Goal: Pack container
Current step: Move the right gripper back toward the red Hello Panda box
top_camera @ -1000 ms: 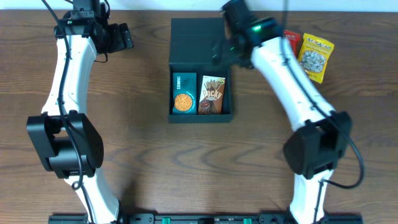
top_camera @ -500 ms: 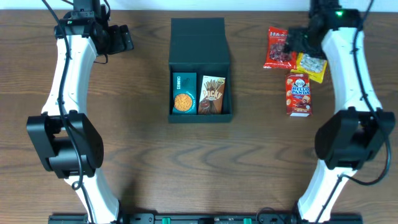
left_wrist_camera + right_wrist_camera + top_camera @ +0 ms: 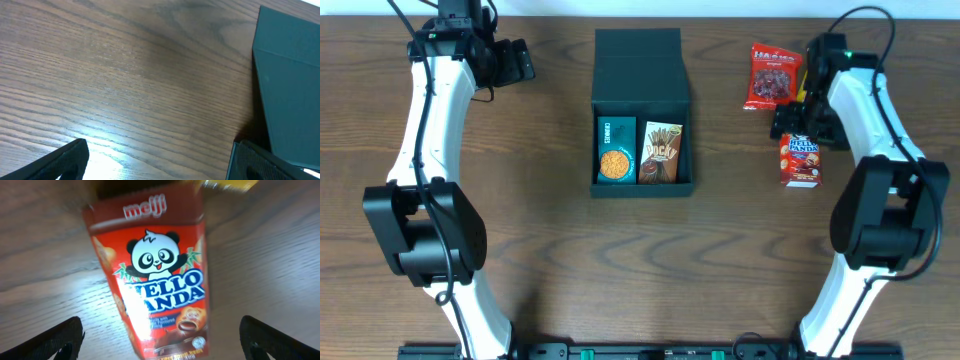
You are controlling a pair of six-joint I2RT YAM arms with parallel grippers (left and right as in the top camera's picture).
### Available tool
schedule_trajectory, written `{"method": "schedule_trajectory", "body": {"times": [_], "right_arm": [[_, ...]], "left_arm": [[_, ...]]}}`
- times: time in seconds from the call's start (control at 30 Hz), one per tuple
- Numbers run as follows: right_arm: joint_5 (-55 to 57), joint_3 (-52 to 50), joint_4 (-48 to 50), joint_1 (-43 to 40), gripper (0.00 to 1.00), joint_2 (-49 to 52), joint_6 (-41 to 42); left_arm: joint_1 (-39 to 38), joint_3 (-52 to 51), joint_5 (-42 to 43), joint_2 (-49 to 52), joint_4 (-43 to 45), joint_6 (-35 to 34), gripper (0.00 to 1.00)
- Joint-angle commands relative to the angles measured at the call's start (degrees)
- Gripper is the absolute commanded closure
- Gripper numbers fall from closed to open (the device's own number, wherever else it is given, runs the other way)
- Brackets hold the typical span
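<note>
Two snack packs (image 3: 616,150) lie in your container (image 3: 640,70) at table centre, flap toward 12 o'clock. Your right gripper (image 3: 798,122) hangs spread over the Hello Panda box (image 3: 160,280) at 3 o'clock; your left gripper (image 3: 515,62), also spread, sits at 10 o'clock.

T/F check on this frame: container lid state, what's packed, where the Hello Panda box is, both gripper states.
1. The container has its lid open. True.
2. Two snack boxes sit inside it, a blue box and a Pocky box. True.
3. The Hello Panda box is packed. False: it lies on the table, to the right of the container.
4. The left gripper holds a snack. False: it is open and empty over the table.
5. The right gripper is open above the Hello Panda box. True.
</note>
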Motion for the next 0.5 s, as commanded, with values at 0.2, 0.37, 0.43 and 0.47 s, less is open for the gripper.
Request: {"method": "schedule_trajectory", "body": {"times": [0.2, 0.37, 0.43, 0.47], "right_arm": [[-0.3, -5.8, 6.5, 0.5, 0.01, 0.6, -5.6], [0.1, -7.0, 9.5, 0.5, 0.03, 0.6, -8.0], [0.1, -7.0, 10.4, 0.4, 0.09, 0.7, -8.5], [0.0, -7.0, 10.8, 0.4, 0.16, 0.8, -8.6]], "left_arm": [[-0.6, 0.0, -0.2, 0.8, 0.0, -0.4, 0.05], [-0.9, 0.0, -0.2, 0.8, -0.1, -0.4, 0.05], [-1.0, 0.0, -0.2, 0.8, -0.1, -0.4, 0.05], [-1.0, 0.0, -0.2, 0.8, -0.1, -0.4, 0.05]]}}
